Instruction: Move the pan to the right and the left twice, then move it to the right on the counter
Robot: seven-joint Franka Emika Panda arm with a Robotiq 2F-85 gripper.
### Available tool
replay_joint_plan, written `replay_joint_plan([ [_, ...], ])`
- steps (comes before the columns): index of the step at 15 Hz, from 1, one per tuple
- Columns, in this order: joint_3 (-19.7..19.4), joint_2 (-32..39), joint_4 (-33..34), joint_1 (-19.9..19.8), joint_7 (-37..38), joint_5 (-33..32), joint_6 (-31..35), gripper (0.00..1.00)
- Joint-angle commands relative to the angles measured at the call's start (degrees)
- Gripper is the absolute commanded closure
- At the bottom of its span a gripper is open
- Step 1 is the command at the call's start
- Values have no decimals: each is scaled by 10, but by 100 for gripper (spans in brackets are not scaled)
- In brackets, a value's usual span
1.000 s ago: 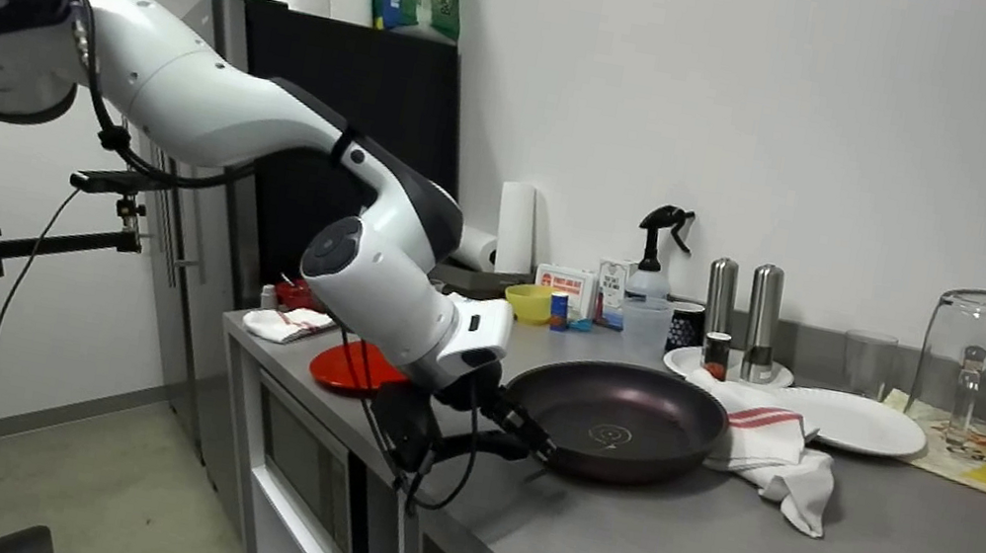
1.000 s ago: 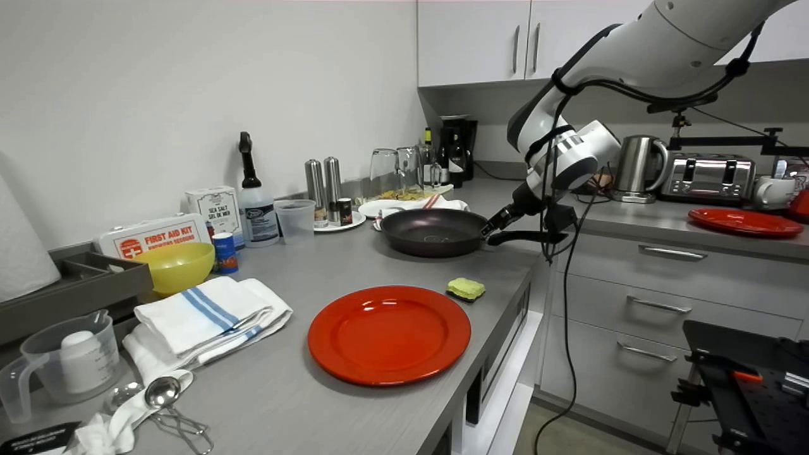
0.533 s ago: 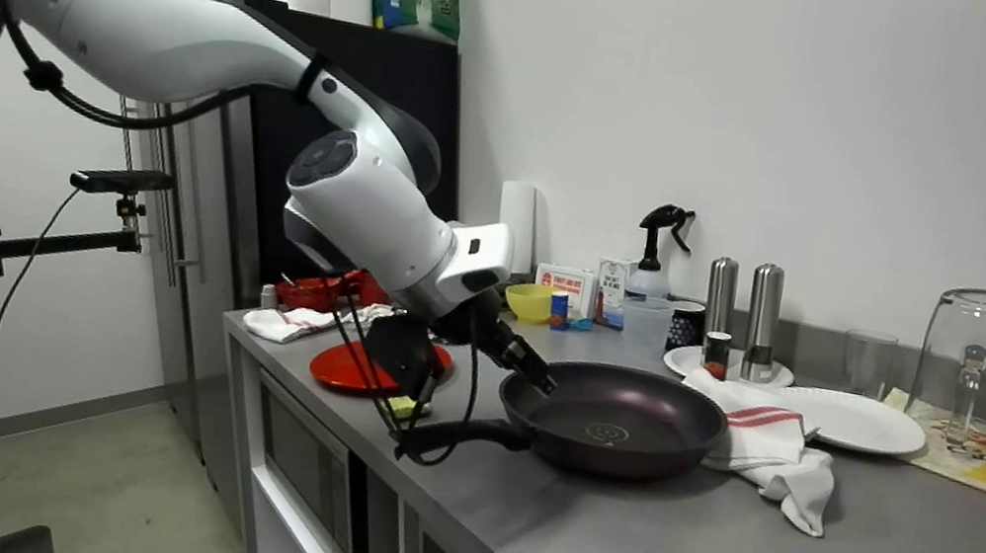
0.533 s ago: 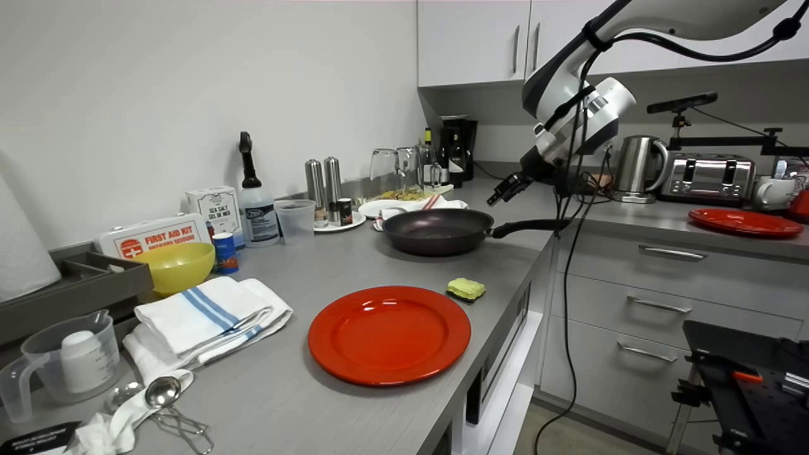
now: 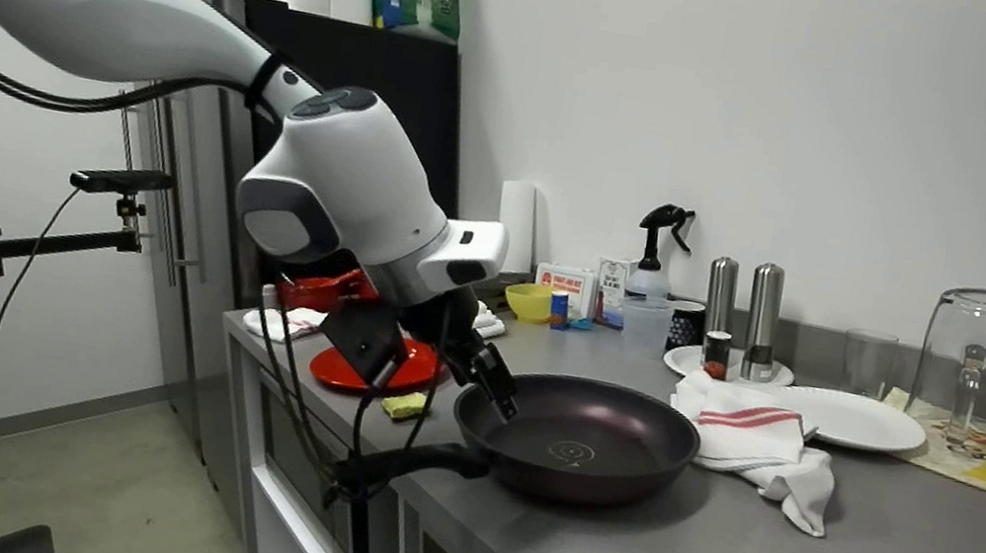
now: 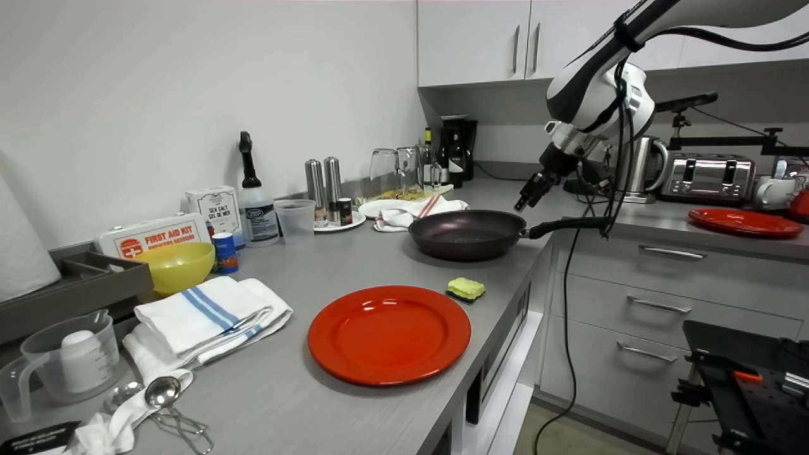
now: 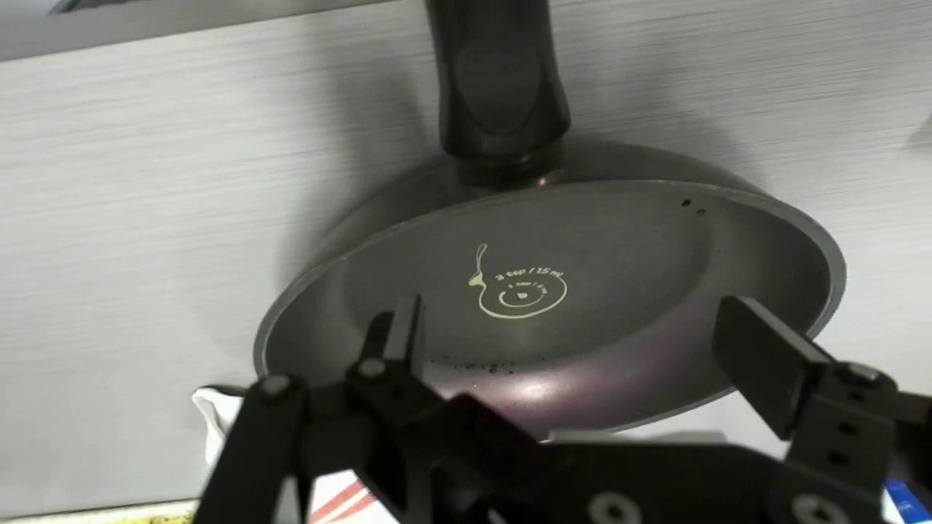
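Note:
The black pan [image 5: 576, 441] rests on the grey counter [image 6: 272, 373], its handle [image 5: 422, 460] reaching out over the front edge. My gripper [image 6: 521, 207] hangs above the pan near where the handle joins it, apart from the rim. In the wrist view the pan's printed base [image 7: 524, 262] lies below the spread fingers [image 7: 764, 349], and nothing is between them. Dangling arm cables [image 6: 616, 145] cross the far end of the handle in both exterior views; whether they touch it I cannot tell.
A striped white towel [image 5: 743, 429] lies close beside the pan, with a white plate [image 5: 850, 419] behind it. Also on the counter are a red plate [image 6: 389, 335] and a yellow sponge [image 6: 466, 289]. Salt and pepper mills [image 6: 332, 186] and glass jugs [image 5: 974, 377] stand along the wall.
My gripper has risen off the pan's handle side and drawn back toward the front edge. The pan has slid the same way, staying close to the towel. The jaws stay open.

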Motion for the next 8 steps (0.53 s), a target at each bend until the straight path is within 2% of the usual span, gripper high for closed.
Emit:
replay_joint_plan([
  [1, -102, 31, 10, 80, 62, -50, -66, 0],
  [4, -141, 63, 15, 105, 95, -67, -118, 0],
  [8, -152, 98, 18, 114, 129, -102, -163, 0],
])
